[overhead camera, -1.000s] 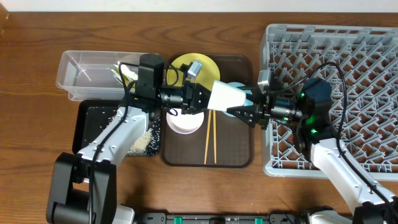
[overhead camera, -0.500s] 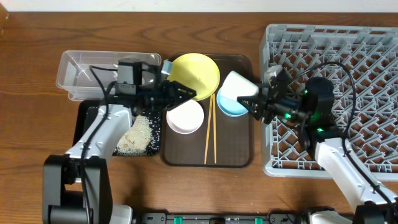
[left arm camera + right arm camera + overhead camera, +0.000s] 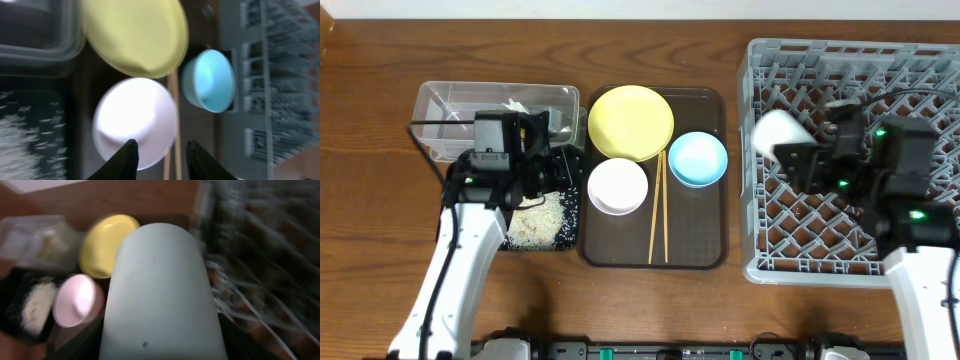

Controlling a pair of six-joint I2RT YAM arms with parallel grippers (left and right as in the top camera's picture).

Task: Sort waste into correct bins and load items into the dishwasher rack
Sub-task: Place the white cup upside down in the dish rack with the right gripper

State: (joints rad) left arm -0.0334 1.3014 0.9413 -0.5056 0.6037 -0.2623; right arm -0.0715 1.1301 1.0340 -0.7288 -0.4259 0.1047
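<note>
While the counter (image 3: 380, 250) carries the clear tub (image 3: 440, 100) at far left, the black tray (image 3: 460, 190) just in front holds rice grains (image 3: 535, 220). Left end effector (image 3: 563, 172) hangs at its right edge, moderately wide, empty. Brown serving tray (image 3: 705, 250): yellow plate (image 3: 631, 122), white bowl (image 3: 618, 186), chopsticks (image 3: 657, 210), light blue bowl (image 3: 698, 159). Right end effector (image 3: 792, 152) grips the pale cup (image 3: 775, 130) over the grey dishwasher rack (image 3: 920, 70), left edge.

Overhead looks straight down; both wrist views share the yellow plate (image 3: 134, 35).
</note>
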